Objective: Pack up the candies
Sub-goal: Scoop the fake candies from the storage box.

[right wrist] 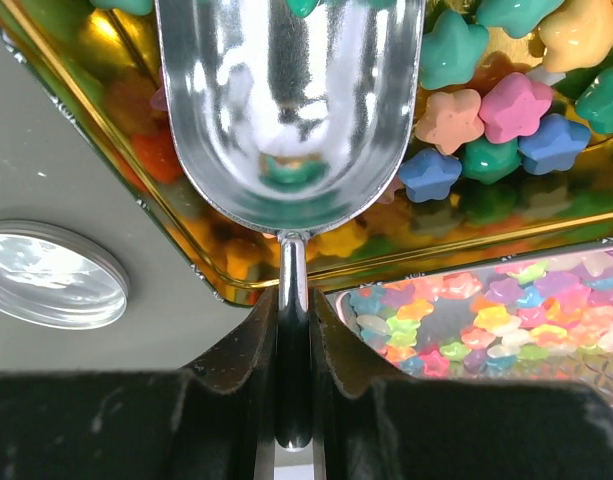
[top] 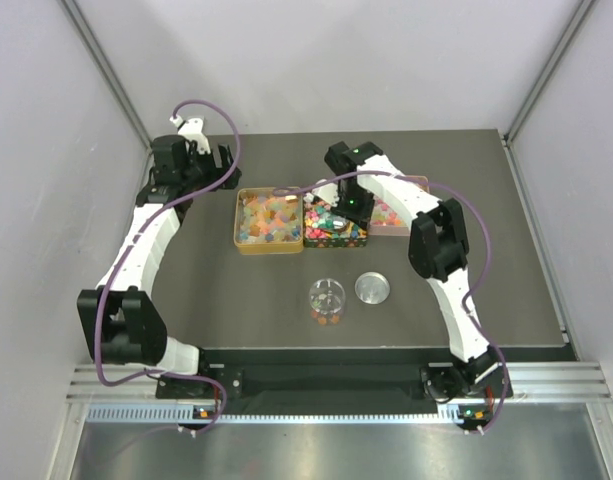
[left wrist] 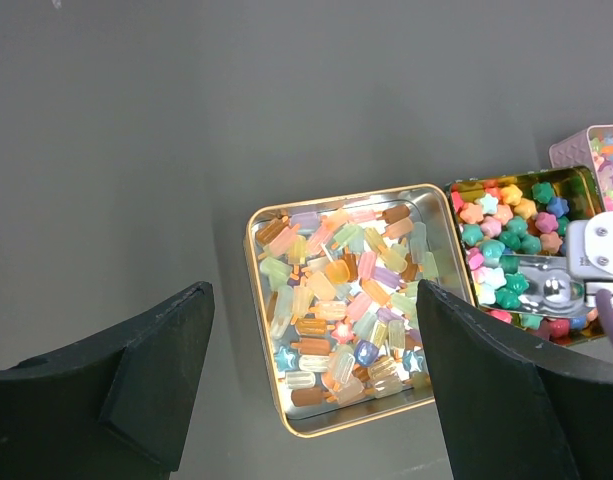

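Observation:
The candies fill three tins. Pale popsicle-shaped pieces (left wrist: 336, 300) lie in the left gold tin (top: 269, 220). Star-shaped pieces (right wrist: 486, 110) lie in the middle gold tin (top: 334, 222). Smaller stars (right wrist: 486, 310) lie in a pink tin (top: 391, 212). My right gripper (right wrist: 294, 300) is shut on the handle of a silver scoop (right wrist: 291, 100). The scoop's bowl sits low in the middle tin and looks nearly empty. In the top view this gripper (top: 346, 205) is over that tin. My left gripper (left wrist: 314, 300) is open and empty, above the table left of the tins (top: 211, 152).
A clear round jar (top: 326, 300) with a few candies at its bottom stands in front of the tins. The round silver lid (top: 373, 288) lies beside it on the right and also shows in the right wrist view (right wrist: 51, 275). Grey walls surround the dark table.

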You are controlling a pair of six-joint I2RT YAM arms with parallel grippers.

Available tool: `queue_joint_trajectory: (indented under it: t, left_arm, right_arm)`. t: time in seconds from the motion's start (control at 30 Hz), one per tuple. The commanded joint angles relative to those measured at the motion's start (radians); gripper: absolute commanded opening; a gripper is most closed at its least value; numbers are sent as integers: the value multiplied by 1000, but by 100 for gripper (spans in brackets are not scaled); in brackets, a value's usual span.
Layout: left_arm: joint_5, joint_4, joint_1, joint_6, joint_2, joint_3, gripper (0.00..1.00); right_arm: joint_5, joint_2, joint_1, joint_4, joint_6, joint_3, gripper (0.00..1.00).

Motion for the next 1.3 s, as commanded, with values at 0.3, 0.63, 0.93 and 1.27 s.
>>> queue_joint_trajectory:
  t: [0.3, 0.63, 0.93, 1.27]
  left_arm:
    - [-9, -18, 6, 22, 14, 81, 87]
    - [-27, -31, 6, 41, 29, 107, 87]
    - [-35, -34, 7, 47, 41, 115, 87]
    - [-33, -35, 7, 48, 63, 132, 87]
  right_arm:
    - [-180, 26, -9, 72, -15, -73, 0]
    - [-226, 6, 8, 136, 16, -73, 0]
    - [-246, -63, 8, 245, 32, -232, 0]
    - [-251, -91, -3, 357, 95, -292, 0]
